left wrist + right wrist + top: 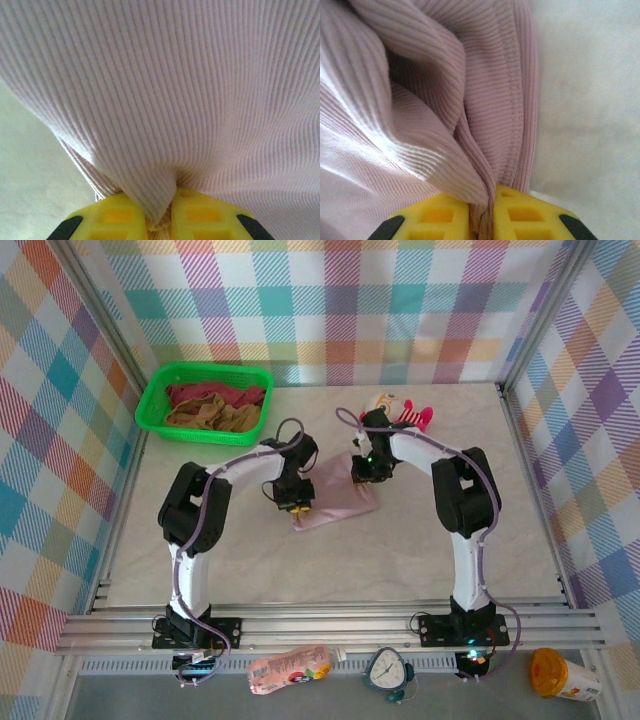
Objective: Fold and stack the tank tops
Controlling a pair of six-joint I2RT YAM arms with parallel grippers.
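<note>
Left wrist: left fingers (160,214) clenched on the pink tank top (180,90). Right wrist: right fingers (481,216) pinch its hem. From above: it lies on the desk (400,560), seemingly part-folded; brown top (215,419) and maroon top (210,393) wait in the basket (150,406).

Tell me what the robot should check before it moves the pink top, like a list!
1. Left fingers pinching the mauve-pink ribbed cloth tank top: ok, shut on a fold.
2. Right fingers pinching the same top: ok, shut on its stitched edge.
3. Top lying smooth: not ok, it is bunched near the right fingers.
4. Pink-and-white striped plush toy out of the way: cannot tell, it lies close behind the right arm.
5. Tan-brown cloth top and dark maroon-red cloth top waiting in the green plastic basket: ok.
</note>
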